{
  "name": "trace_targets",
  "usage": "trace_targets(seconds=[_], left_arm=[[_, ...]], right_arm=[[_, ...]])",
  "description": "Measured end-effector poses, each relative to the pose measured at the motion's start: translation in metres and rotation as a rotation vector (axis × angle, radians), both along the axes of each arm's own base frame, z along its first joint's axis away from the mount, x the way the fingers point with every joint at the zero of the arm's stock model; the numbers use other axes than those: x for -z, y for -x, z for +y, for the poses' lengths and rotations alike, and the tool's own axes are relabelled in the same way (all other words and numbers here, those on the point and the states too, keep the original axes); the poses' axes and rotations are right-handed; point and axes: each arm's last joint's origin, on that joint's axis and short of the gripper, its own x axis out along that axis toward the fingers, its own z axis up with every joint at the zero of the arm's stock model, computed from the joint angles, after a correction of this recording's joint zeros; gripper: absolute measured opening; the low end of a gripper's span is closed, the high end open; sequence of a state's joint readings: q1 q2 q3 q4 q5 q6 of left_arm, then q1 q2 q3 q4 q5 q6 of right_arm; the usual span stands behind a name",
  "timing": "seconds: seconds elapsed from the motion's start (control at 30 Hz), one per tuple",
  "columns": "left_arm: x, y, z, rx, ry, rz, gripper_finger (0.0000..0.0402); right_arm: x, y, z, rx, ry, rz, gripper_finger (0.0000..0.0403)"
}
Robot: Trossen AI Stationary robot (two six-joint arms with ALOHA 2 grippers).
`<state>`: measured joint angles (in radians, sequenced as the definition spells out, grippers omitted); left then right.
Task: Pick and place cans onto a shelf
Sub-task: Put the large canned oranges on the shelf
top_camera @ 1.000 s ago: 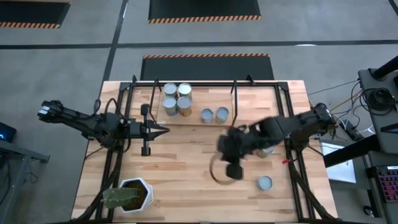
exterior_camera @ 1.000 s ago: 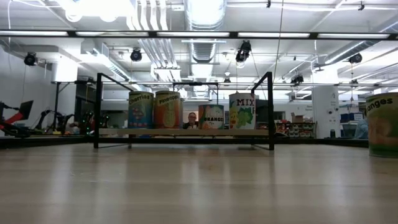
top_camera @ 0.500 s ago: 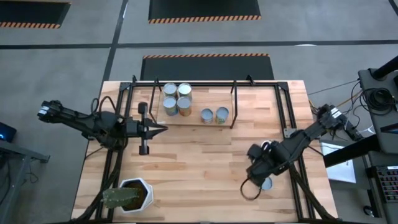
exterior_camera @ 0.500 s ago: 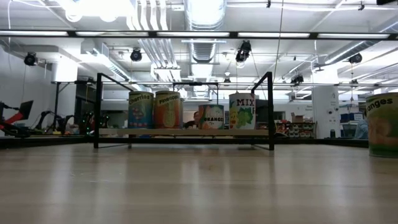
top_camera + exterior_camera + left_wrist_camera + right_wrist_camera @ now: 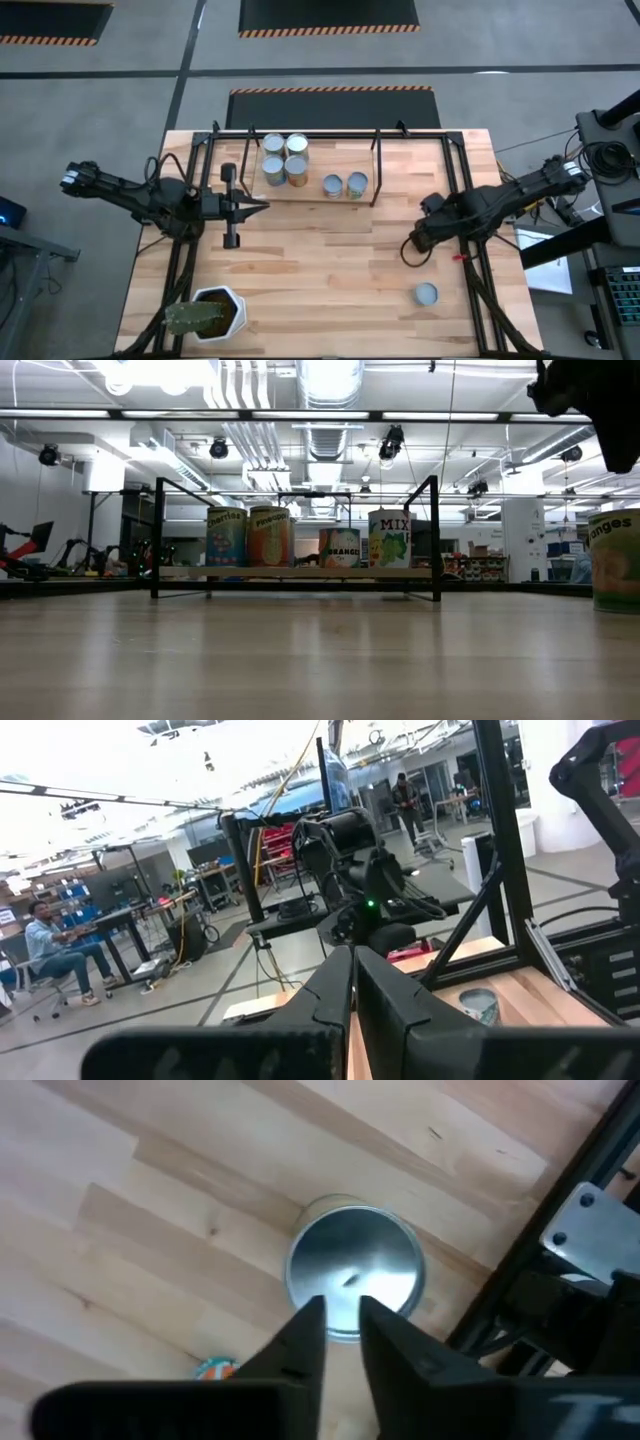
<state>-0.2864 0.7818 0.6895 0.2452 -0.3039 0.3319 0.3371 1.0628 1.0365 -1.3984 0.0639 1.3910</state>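
A: Where is the right gripper (image 5: 340, 1325) at this moment?

B: It is above the table (image 5: 320, 270), near the right edge. It looks straight down on one can (image 5: 352, 1268), which stands upright directly under its fingertips.

A: Does it hold this can?

B: No. The fingers (image 5: 300, 1335) are only a narrow gap apart, and the silver top of the can shows between and beyond them, lower down. Nothing is held.

A: And the other cans?

B: One more can (image 5: 426, 294) stands alone on the table, near this gripper, on the side of the front edge. Six are on the shelf (image 5: 300, 195), well apart from the gripper, toward the back of the table: four cans (image 5: 285, 160) in a tight group and two cans (image 5: 345, 185) just beside them.

A: The left gripper (image 5: 262, 208)?

B: It waits at the left side, its tip just beside the front edge of the shelf. Its fingers are pressed together, with nothing between them.

A: Anything else?

B: A white plant pot (image 5: 210, 314) stands at the front left corner, far from both grippers.
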Motion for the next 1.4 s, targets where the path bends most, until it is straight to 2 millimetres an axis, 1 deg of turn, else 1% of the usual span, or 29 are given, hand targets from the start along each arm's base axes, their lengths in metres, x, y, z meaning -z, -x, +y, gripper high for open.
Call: trace_targets(seconds=[0.17, 0.37, 0.47, 0.57, 0.63, 0.97, 1.4], left_arm=[[0.0, 0.0, 0.0, 0.0, -0.004, 0.0, 0.0], [0.0, 0.0, 0.0, -0.001, -0.004, -0.001, 0.0], [0.0, 0.0, 0.0, -0.001, -0.004, -0.001, 0.0], [0.0, 0.0, 0.0, -0.001, -0.004, 0.0, 0.0], [0.0, 0.0, 0.0, 0.0, -0.004, -0.001, 0.0], [0.0, 0.0, 0.0, -0.001, -0.003, 0.0, 0.0], [0.0, 0.0, 0.0, -0.001, -0.003, 0.0, 0.0]], right_arm=[[0.008, 0.007, -0.004, 0.021, 0.003, 0.013, 0.0161], [0.017, 0.001, -0.002, 0.025, -0.018, 0.011, 0.028], [0.025, 0.001, -0.001, 0.025, -0.012, 0.059, 0.033], [0.031, 0.0, -0.001, 0.026, -0.01, 0.092, 0.0362], [0.033, -0.001, 0.0, 0.023, -0.005, 0.105, 0.0368], [0.041, -0.005, 0.0, -0.013, 0.032, 0.119, 0.0368], [0.036, -0.004, -0.002, -0.01, 0.061, 0.037, 0.0368]])
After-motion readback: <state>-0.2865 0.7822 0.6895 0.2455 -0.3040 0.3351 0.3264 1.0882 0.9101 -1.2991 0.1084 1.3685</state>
